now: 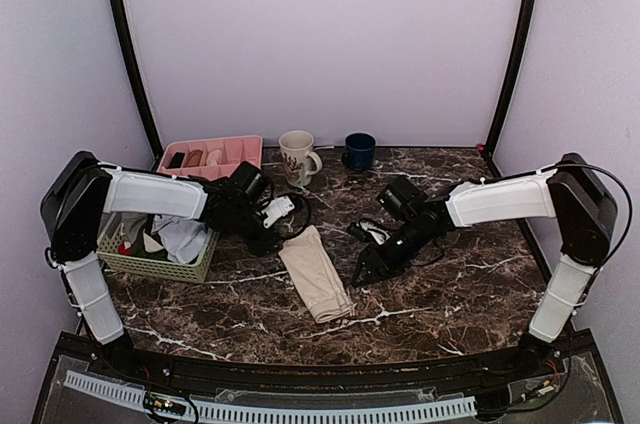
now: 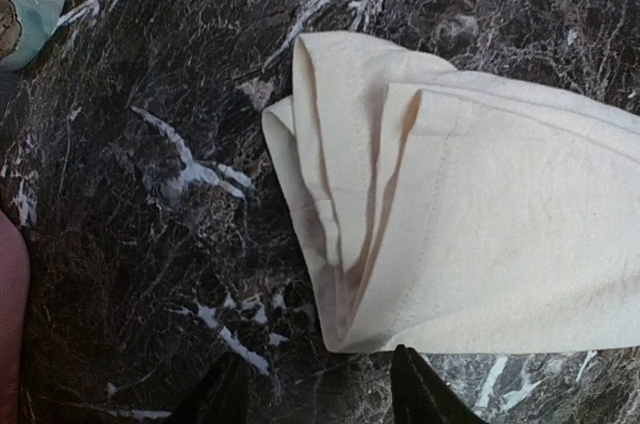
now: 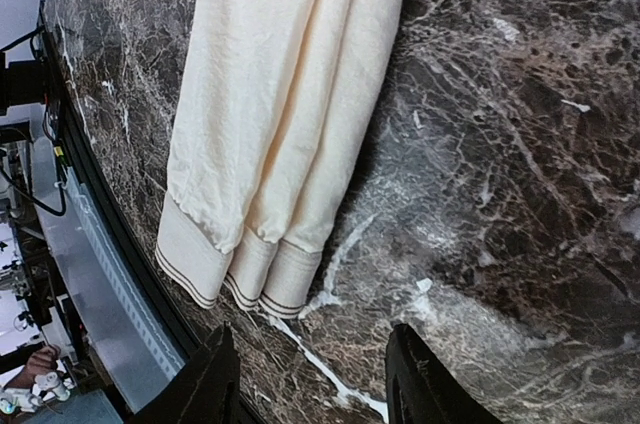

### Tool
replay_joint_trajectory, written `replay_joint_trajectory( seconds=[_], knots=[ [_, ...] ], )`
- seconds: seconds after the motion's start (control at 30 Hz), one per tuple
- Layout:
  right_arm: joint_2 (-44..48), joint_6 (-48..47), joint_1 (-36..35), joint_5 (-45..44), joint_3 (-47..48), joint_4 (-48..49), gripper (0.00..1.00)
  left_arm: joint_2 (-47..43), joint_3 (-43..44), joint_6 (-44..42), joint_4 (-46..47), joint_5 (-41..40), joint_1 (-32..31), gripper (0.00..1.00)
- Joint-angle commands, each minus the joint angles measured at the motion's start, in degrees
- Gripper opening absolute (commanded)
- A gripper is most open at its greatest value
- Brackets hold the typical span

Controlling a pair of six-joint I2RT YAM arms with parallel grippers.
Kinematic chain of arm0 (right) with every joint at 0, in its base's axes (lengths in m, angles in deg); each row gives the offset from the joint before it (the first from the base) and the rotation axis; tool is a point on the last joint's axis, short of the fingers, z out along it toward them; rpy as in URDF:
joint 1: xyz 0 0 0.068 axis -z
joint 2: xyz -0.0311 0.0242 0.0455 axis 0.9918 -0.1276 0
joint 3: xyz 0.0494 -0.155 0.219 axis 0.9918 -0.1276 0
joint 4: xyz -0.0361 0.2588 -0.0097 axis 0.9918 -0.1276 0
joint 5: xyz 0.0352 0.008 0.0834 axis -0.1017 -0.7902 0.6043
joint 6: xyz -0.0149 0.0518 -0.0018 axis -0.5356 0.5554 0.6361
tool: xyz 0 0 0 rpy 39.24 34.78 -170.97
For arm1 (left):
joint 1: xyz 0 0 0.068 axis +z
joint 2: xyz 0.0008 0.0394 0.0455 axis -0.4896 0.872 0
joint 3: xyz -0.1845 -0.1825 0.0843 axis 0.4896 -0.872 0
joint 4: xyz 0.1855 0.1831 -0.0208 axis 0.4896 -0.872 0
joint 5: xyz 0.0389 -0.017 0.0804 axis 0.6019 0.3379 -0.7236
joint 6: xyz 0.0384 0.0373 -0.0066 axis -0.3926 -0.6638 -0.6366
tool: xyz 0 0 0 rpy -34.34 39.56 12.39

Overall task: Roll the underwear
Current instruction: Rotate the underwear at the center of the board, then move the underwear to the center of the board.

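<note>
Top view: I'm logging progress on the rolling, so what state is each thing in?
Underwear, folded into a long strip, lying flat, not rolled.
Left gripper, open, empty.
Right gripper, open, empty.
Mug, upright.
Blue cup, upright.
Basket, holding cloths.

Top external: fixed high behind the bench's (image 1: 450, 309) near edge, facing down and forward, whole bench in frame. Left wrist: close, looking down on the underwear's (image 2: 480, 234) far end. Right wrist: close over its near-edge end. All three share the underwear.
</note>
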Motion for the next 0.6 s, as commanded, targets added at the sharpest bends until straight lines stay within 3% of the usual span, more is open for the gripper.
replay_joint_trajectory(
  seconds=[0.0, 0.17, 0.33, 0.57],
  knots=[
    [-3.49, 2.81, 0.22, 5.54, 0.53, 4.57, 0.5, -9.57, -2.14, 1.63, -1.05, 2.82, -0.17, 0.54],
    [-6.24, 9.03, 0.23, 11.09, -0.41, 13.14, 0.5, -20.48, -9.89, 7.62, 1.22, 3.2, -0.22, 0.58],
    [-9.18, 9.03, -0.48, 11.09, -1.92, 18.14, 0.5, -27.55, -14.78, 14.16, 0.79, 5.46, -0.26, 0.58],
    [-10.04, 24.96, -3.2, 7.28, -9.34, 34.24, 0.4, -33.17, -17.6, 23.76, -0.65, 13.82, -0.27, 0.54]
  ],
)
